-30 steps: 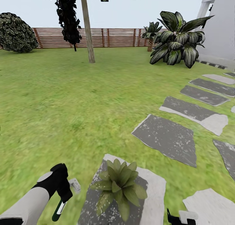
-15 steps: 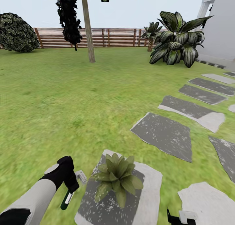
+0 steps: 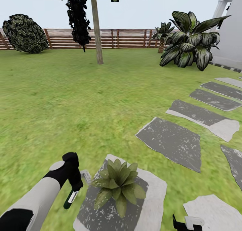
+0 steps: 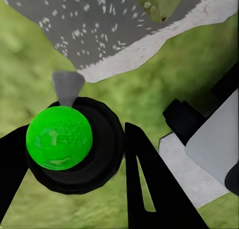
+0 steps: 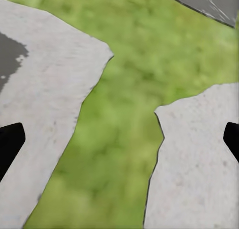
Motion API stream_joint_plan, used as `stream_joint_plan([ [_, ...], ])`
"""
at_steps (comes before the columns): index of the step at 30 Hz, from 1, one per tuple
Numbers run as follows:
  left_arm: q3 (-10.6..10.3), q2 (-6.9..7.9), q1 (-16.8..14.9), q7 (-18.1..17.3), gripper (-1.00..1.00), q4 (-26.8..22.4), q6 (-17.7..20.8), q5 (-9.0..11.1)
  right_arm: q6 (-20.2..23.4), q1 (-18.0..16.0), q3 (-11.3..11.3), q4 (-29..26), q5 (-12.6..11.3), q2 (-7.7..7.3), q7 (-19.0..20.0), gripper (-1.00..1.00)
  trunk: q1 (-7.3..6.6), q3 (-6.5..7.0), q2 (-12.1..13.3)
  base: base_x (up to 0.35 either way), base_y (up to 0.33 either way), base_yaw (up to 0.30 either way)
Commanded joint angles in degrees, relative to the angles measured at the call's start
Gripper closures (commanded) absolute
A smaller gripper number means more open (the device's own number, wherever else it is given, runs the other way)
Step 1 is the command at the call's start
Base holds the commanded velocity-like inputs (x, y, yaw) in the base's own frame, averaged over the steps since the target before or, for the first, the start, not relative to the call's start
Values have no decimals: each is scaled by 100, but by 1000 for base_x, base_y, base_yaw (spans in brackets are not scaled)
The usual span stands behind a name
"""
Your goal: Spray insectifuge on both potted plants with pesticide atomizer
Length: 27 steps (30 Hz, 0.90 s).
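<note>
Down near the bottom, the right gripper (image 3: pixel 188 222) pokes into frame, fingers spread wide over bare stepping stones (image 5: pixel 199 159), holding nothing. Just left of the near potted plant (image 3: pixel 117 184), the left gripper (image 3: pixel 74 187) has its fingers closed around the pesticide atomizer (image 3: pixel 72 195), whitish nozzle (image 3: pixel 85 174) turned toward the leaves, green body (image 4: pixel 59 137) wedged between the fingers. The leaves show some whitish specks from here, mainly on the left. Risk: the nozzle sits low beside the rosette, so spray could catch only the left leaves or the grey slab (image 3: pixel 151 204). Beyond, lawn (image 3: pixel 84 100), tree trunk (image 3: pixel 96 29), slat fence (image 3: pixel 127 39).
</note>
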Motion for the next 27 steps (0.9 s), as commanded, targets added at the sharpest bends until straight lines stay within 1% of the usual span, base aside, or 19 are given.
stream_joint_plan([
  [1, -32, -6, -2, -203, 100, -99, 60, -33, -15, -4, -39, 5, 59, 0, -24, -100, -1, -5, -2, 0, 0, 0],
  [3, -108, -13, -3, -399, 100, -145, 59, -47, -13, -4, -39, 0, 58, -1, -23, -100, -1, -5, -2, 0, 0, 0],
  [4, -205, -10, -3, -457, 100, -157, 59, -50, -14, -4, -39, -3, 57, -1, -23, -100, -1, -5, -2, 0, 0, 0],
  [5, -285, -9, -4, -490, 100, -163, 60, -51, -13, -4, -39, -8, 56, 3, -23, -100, -1, -5, -2, 0, 0, 0],
  [7, -349, -11, -6, -515, 100, -170, 63, -53, -13, -4, -39, -13, 56, 17, -23, -100, -1, -5, -2, 0, 0, 17],
  [14, -372, -18, -31, -524, 100, -418, 77, -45, -14, -4, -37, -21, 56, 33, -23, -100, -1, -5, -2, 4, 0, 225],
  [17, -372, -52, -32, -524, 100, -439, 105, -44, -14, -4, -38, -20, 56, 34, -23, -100, -1, -5, -2, 124, -97, 215],
  [21, -372, -60, -33, -524, 100, -443, 120, -44, -15, -4, -39, -19, 56, 34, -23, -100, -1, -5, -2, 171, -203, 42],
  [27, -372, -60, -33, -524, 100, -447, 122, -44, -15, -4, -39, -13, 56, 34, -23, -100, -1, -5, -2, 26, -268, 2],
])
